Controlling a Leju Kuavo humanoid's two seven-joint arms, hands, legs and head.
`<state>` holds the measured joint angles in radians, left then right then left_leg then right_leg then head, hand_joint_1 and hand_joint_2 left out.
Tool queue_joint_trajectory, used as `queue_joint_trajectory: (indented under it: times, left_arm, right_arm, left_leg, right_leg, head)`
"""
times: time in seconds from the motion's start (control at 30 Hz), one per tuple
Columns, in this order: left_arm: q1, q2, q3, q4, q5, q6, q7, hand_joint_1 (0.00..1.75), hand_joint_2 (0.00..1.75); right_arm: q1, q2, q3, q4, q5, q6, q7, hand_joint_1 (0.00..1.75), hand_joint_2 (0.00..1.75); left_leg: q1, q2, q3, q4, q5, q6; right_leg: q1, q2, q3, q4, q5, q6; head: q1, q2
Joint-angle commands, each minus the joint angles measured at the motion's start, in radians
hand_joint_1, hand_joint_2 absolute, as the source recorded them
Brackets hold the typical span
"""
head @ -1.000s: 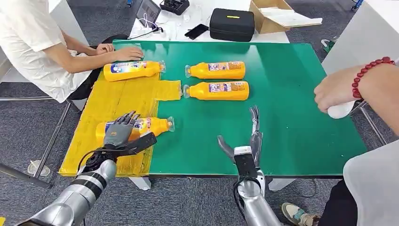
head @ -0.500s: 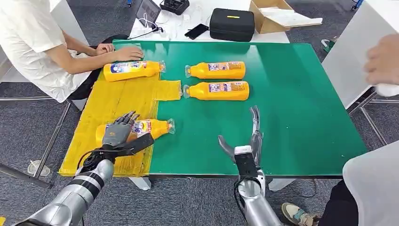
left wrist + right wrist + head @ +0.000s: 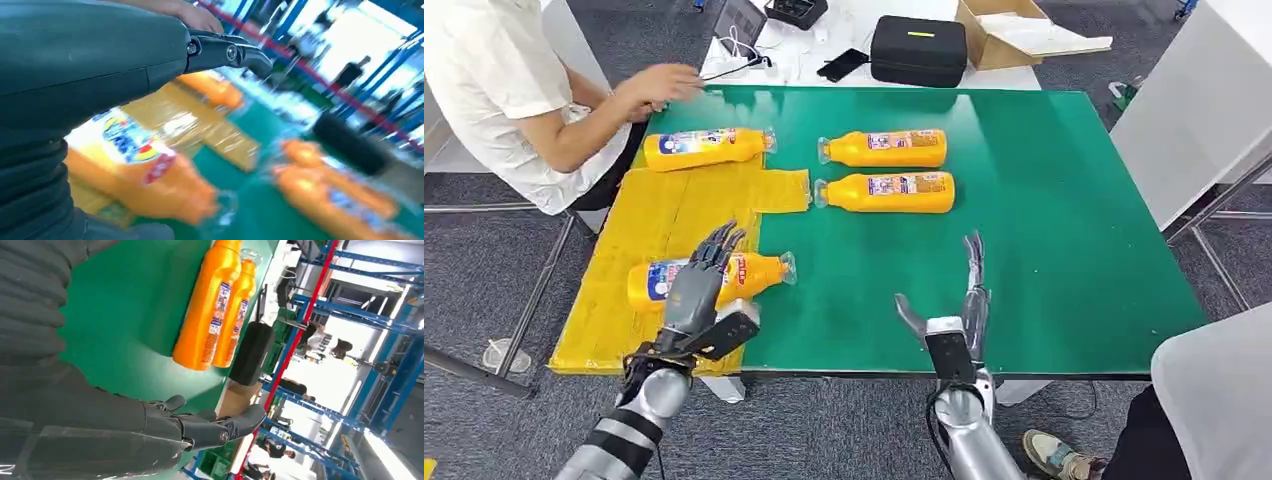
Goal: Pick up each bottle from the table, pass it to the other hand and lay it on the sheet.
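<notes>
Hovering with fingers spread and nothing held, the left hand (image 3: 697,290) is over a bottle (image 3: 754,271) lying on the yellow sheet (image 3: 664,215), while the right hand (image 3: 954,310) is open above the green table (image 3: 1044,200), near two bottles (image 3: 886,170) lying side by side.

The head view looks from high on the robot forward and down over the whole green table (image 3: 1044,200), with both arms coming in from below. The left wrist view sits close behind the left hand (image 3: 90,65) and faces across the yellow sheet (image 3: 185,120), blurred. The right wrist view is turned sideways, close behind the right hand (image 3: 100,425); both wrist views share the two orange bottles (image 3: 220,305) with the head view.
</notes>
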<state>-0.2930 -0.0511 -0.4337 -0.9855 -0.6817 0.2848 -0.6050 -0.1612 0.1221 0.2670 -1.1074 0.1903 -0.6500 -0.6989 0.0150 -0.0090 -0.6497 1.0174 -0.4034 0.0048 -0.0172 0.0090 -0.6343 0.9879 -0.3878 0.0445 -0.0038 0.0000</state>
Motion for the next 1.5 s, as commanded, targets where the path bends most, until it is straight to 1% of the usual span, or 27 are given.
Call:
queue_joint_trajectory:
  times: [0.03,0.17,0.23,0.27,0.63,0.67,0.7,0.73,0.77,0.8,0.83,0.93,0.97,1.0,1.03,1.07,1.1,1.13,1.17,1.2,1.23,1.27,1.33,1.37,1.43,1.47,1.5]
  left_arm:
    - [0.046,0.000,-0.099,-0.204,-0.053,0.215,0.028,0.00,1.75]
    - [0.052,-0.007,-0.111,-0.230,-0.027,0.245,0.022,0.00,1.75]
    - [0.093,-0.055,-0.096,-0.280,0.153,0.186,-0.005,0.00,1.75]
    - [0.098,-0.056,-0.110,-0.292,0.155,0.189,0.002,0.00,1.75]
    - [0.097,-0.052,-0.113,-0.292,0.155,0.192,0.006,0.00,1.75]
    - [0.097,-0.052,-0.113,-0.292,0.155,0.192,0.006,0.00,1.75]
    - [0.123,-0.096,-0.070,-0.303,0.311,0.126,0.010,0.00,1.75]
    - [0.144,-0.132,-0.055,-0.306,0.378,0.111,0.035,0.00,1.75]
    - [0.157,-0.161,-0.051,-0.297,0.416,0.133,0.068,0.00,1.75]
    - [0.153,-0.162,-0.080,-0.278,0.393,0.183,0.056,0.00,1.75]
    - [0.150,-0.165,-0.108,-0.257,0.409,0.221,0.065,0.00,1.75]
    - [0.146,-0.155,-0.157,-0.239,0.492,0.205,0.067,0.00,1.75]
    - [0.145,-0.148,-0.179,-0.231,0.491,0.205,0.059,0.00,1.75]
    - [0.144,-0.146,-0.189,-0.224,0.476,0.224,0.048,0.00,1.75]
    - [0.140,-0.146,-0.191,-0.214,0.447,0.280,0.039,0.00,1.75]
    - [0.136,-0.148,-0.179,-0.213,0.429,0.323,0.036,0.00,1.75]
    - [0.130,-0.144,-0.172,-0.218,0.426,0.336,0.037,0.00,1.75]
    - [0.125,-0.136,-0.160,-0.230,0.426,0.342,0.042,0.00,1.75]
    - [0.124,-0.133,-0.151,-0.239,0.429,0.339,0.047,0.00,1.75]
    - [0.126,-0.133,-0.144,-0.249,0.439,0.327,0.054,0.00,1.75]
    - [0.130,-0.133,-0.142,-0.265,0.458,0.297,0.058,0.00,1.75]
    - [0.134,-0.133,-0.141,-0.278,0.462,0.294,0.059,0.00,1.75]
    - [0.137,-0.135,-0.142,-0.298,0.462,0.291,0.059,0.00,1.75]
    - [0.141,-0.142,-0.147,-0.301,0.482,0.270,0.070,0.00,1.75]
    - [0.142,-0.156,-0.193,-0.283,0.548,0.194,0.087,0.00,1.75]
    - [0.134,-0.162,-0.217,-0.259,0.570,0.187,0.077,0.00,1.75]
    - [0.129,-0.165,-0.230,-0.247,0.566,0.196,0.065,0.00,1.75]
  right_arm:
    - [-0.013,-0.016,-0.012,0.016,0.019,-0.019,0.001,0.00,1.75]
    - [-0.019,-0.021,-0.008,0.032,0.035,-0.023,0.001,0.00,1.75]
    - [-0.074,-0.048,-0.010,0.193,0.175,-0.021,0.002,0.00,1.75]
    - [-0.079,-0.047,-0.030,0.206,0.191,-0.007,0.001,0.00,1.75]
    - [-0.078,-0.046,-0.035,0.203,0.196,-0.003,0.001,0.00,1.75]
    - [-0.078,-0.046,-0.035,0.203,0.196,-0.003,0.001,0.00,1.75]
    - [-0.089,-0.055,-0.043,0.239,0.284,-0.048,0.026,0.00,1.75]
    - [-0.086,-0.066,-0.070,0.241,0.354,-0.045,0.055,0.00,1.75]
    - [-0.077,-0.080,-0.126,0.231,0.503,-0.048,0.107,0.00,1.75]
    - [-0.089,-0.103,-0.120,0.259,0.545,-0.048,0.129,0.00,1.75]
    - [-0.103,-0.137,-0.156,0.266,0.679,-0.048,0.174,0.00,1.75]
    - [-0.154,-0.188,-0.174,0.336,0.715,-0.048,0.188,0.00,1.75]
    - [-0.174,-0.201,-0.164,0.368,0.728,-0.044,0.201,0.00,1.75]
    - [-0.188,-0.208,-0.156,0.388,0.733,-0.034,0.209,0.00,1.75]
    - [-0.208,-0.221,-0.128,0.422,0.779,-0.040,0.244,0.00,1.75]
    - [-0.223,-0.222,-0.112,0.447,0.793,-0.019,0.259,0.00,1.75]
    - [-0.228,-0.215,-0.108,0.455,0.783,0.002,0.263,0.00,1.75]
    - [-0.229,-0.211,-0.087,0.467,0.799,0.016,0.280,0.00,1.75]
    - [-0.228,-0.208,-0.078,0.473,0.803,0.027,0.292,0.00,1.75]
    - [-0.227,-0.207,-0.064,0.482,0.814,0.035,0.313,0.00,1.75]
    - [-0.230,-0.214,-0.038,0.498,0.837,0.053,0.341,0.00,1.75]
    - [-0.233,-0.220,-0.019,0.512,0.853,0.071,0.357,0.00,1.75]
    - [-0.241,-0.221,-0.010,0.519,0.848,0.104,0.366,0.00,1.75]
    - [-0.250,-0.225,0.006,0.525,0.858,0.124,0.381,0.00,1.75]
    - [-0.267,-0.229,0.018,0.534,0.845,0.136,0.390,0.00,1.75]
    - [-0.277,-0.228,0.019,0.543,0.834,0.145,0.392,0.00,1.75]
    - [-0.284,-0.230,0.029,0.550,0.840,0.145,0.394,0.00,1.75]
  left_leg:
    - [0.000,0.000,0.001,0.000,-0.001,0.000]
    - [0.000,0.000,0.003,0.000,-0.001,0.001]
    - [0.000,0.000,0.004,0.000,-0.002,0.001]
    - [0.000,0.000,0.004,0.000,-0.001,0.001]
    - [0.000,-0.001,0.002,-0.001,0.000,0.000]
    - [0.000,0.000,0.004,0.000,-0.001,0.001]
    - [0.000,0.000,0.003,-0.001,-0.001,0.001]
    - [0.000,0.000,0.002,0.000,-0.001,0.001]
    - [0.000,0.000,0.004,0.000,-0.001,0.001]
    - [0.000,-0.002,0.002,0.000,-0.001,0.001]
    - [-0.001,-0.002,0.001,-0.001,0.000,0.001]
    - [-0.001,-0.004,0.007,-0.001,-0.002,0.003]
    - [-0.001,-0.003,0.004,-0.001,-0.001,0.002]
    - [-0.002,-0.003,0.002,-0.001,0.000,0.002]
    - [-0.002,-0.003,0.004,-0.001,-0.001,0.002]
    - [-0.003,-0.002,0.002,-0.001,0.000,0.002]
    - [-0.003,-0.001,0.004,-0.001,-0.001,0.002]
    - [-0.003,-0.001,0.002,0.000,-0.001,0.002]
    - [-0.003,0.000,0.001,-0.001,-0.001,0.001]
    - [-0.002,0.002,0.006,-0.001,-0.002,0.001]
    - [-0.002,0.001,0.004,-0.001,-0.001,0.001]
    - [-0.002,0.001,0.006,-0.001,-0.002,0.001]
    - [-0.002,-0.001,0.003,0.000,-0.001,0.002]
    - [-0.001,0.001,0.002,0.000,-0.001,0.002]
    - [0.000,0.001,0.003,0.000,-0.002,0.002]
    - [-0.001,0.000,0.001,0.000,-0.001,0.002]
    - [-0.001,0.001,0.005,0.000,-0.003,0.003]
  right_leg:
    - [0.001,-0.001,0.001,0.000,0.000,-0.001]
    - [0.001,-0.001,0.004,0.000,-0.001,-0.001]
    - [0.001,-0.001,0.004,0.000,-0.002,-0.001]
    - [0.001,-0.001,0.005,-0.001,-0.001,-0.001]
    - [0.001,-0.001,0.002,-0.001,0.000,-0.001]
    - [0.001,-0.001,0.005,-0.001,-0.001,-0.002]
    - [0.000,-0.001,0.004,-0.001,-0.001,-0.001]
    - [0.000,-0.001,0.002,-0.001,0.000,-0.001]
    - [0.001,-0.001,0.005,-0.001,-0.001,-0.001]
    - [0.000,-0.002,0.004,-0.001,-0.001,0.000]
    - [0.000,-0.003,0.003,-0.001,-0.001,0.000]
    - [0.000,-0.005,0.010,-0.003,-0.002,-0.001]
    - [-0.001,-0.004,0.007,-0.002,-0.001,0.000]
    - [-0.002,-0.003,0.004,-0.002,-0.001,0.000]
    - [-0.002,-0.003,0.007,-0.002,-0.001,-0.001]
    - [-0.003,-0.002,0.004,-0.002,0.000,0.000]
    - [-0.003,-0.002,0.006,-0.002,-0.001,-0.001]
    - [-0.003,-0.001,0.004,-0.002,0.000,0.000]
    - [-0.002,0.000,0.002,-0.002,0.001,0.000]
    - [-0.002,0.001,0.007,-0.002,-0.001,-0.002]
    - [-0.002,0.000,0.004,-0.001,0.000,-0.001]
    - [-0.002,0.000,0.007,-0.001,-0.001,-0.002]
    - [-0.001,-0.002,0.005,-0.001,-0.001,-0.001]
    - [0.000,0.000,0.003,-0.001,0.000,-0.001]
    - [0.001,0.000,0.004,-0.001,-0.001,-0.001]
    - [0.000,-0.001,0.003,-0.001,0.000,0.000]
    - [0.000,-0.001,0.006,-0.001,-0.001,-0.001]
  head:
    - [0.000,0.000]
    - [0.000,0.000]
    - [0.000,0.000]
    - [0.000,0.000]
    - [0.000,0.000]
    - [0.000,0.000]
    - [0.000,0.000]
    - [0.000,0.000]
    - [0.000,0.000]
    - [0.000,0.000]
    - [0.000,0.000]
    - [0.000,0.000]
    - [0.000,0.000]
    - [0.000,0.000]
    - [0.000,0.000]
    - [0.000,0.000]
    - [0.000,0.000]
    - [0.000,0.000]
    - [0.000,0.000]
    - [0.000,0.000]
    - [0.000,0.000]
    - [-0.001,0.000]
    - [-0.001,0.000]
    - [-0.001,0.000]
    - [-0.001,0.000]
    - [-0.001,0.000]
    - [0.000,0.000]
